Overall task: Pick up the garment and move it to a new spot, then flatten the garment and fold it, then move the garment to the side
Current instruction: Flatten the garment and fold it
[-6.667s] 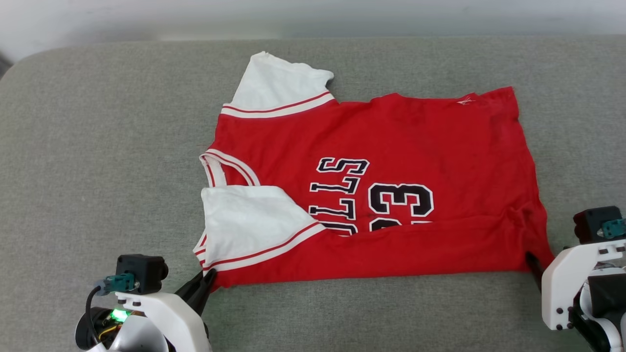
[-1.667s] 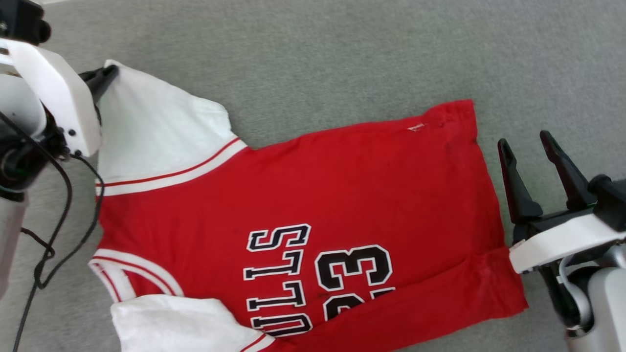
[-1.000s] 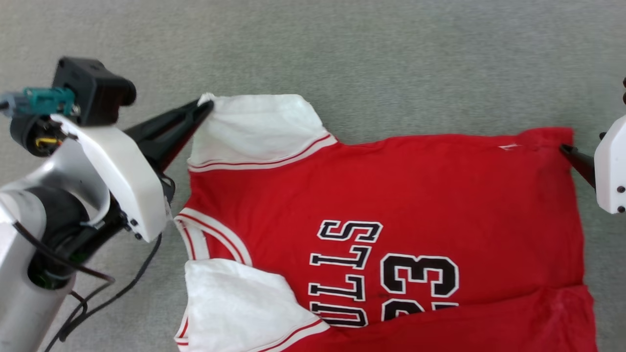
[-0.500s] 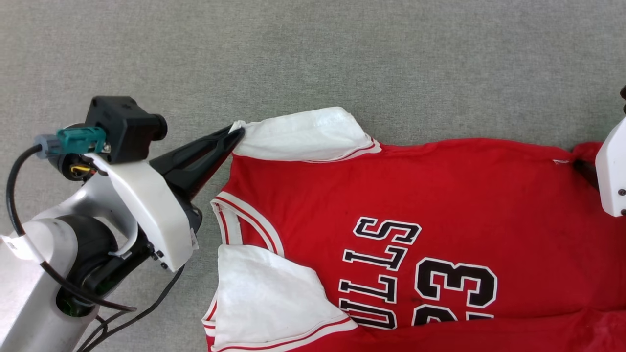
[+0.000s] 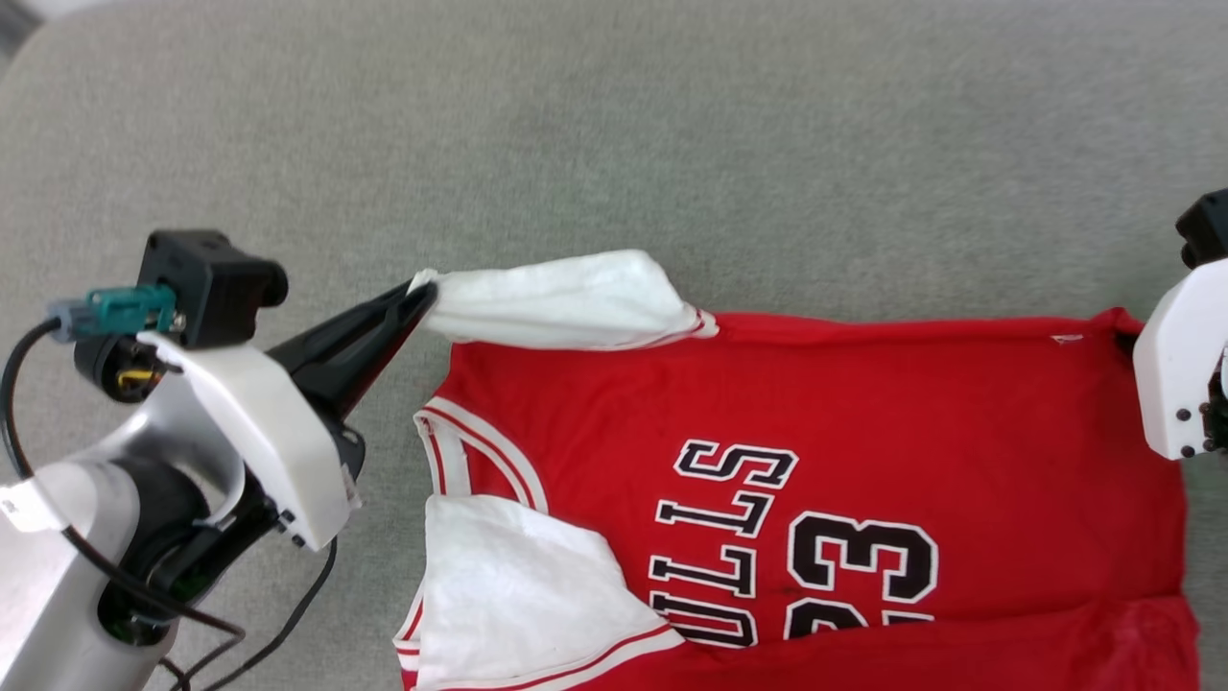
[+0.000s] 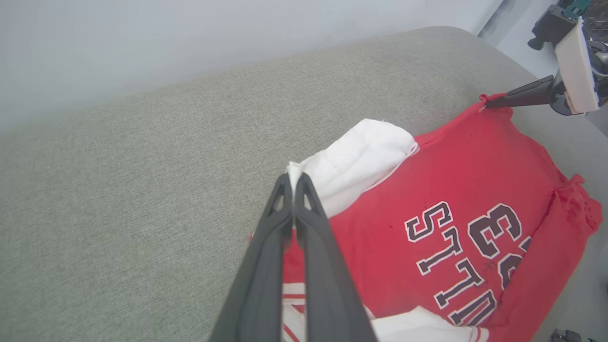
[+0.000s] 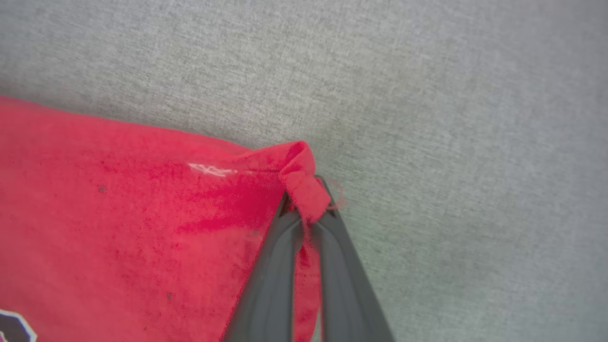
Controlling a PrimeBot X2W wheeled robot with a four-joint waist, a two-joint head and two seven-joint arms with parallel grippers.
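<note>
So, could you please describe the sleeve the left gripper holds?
On the grey fabric surface lies the red garment. At its far edge is a white sleeve, pinched by the left gripper's fingers. Unlike the near sleeve lying flat, it is drawn to a point.

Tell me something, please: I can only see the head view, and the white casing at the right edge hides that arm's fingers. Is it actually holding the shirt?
Observer: Yes. The right wrist view shows the right gripper with its two dark fingers closed on a bunched-up hem corner of the red Bulls jersey.
Operator: And the other arm, how much of the sleeve has it got?
Observer: Very little. In the left wrist view the left gripper has its fingers pressed together with no gap, and only the very tip of the white sleeve is pinched between them.
</note>
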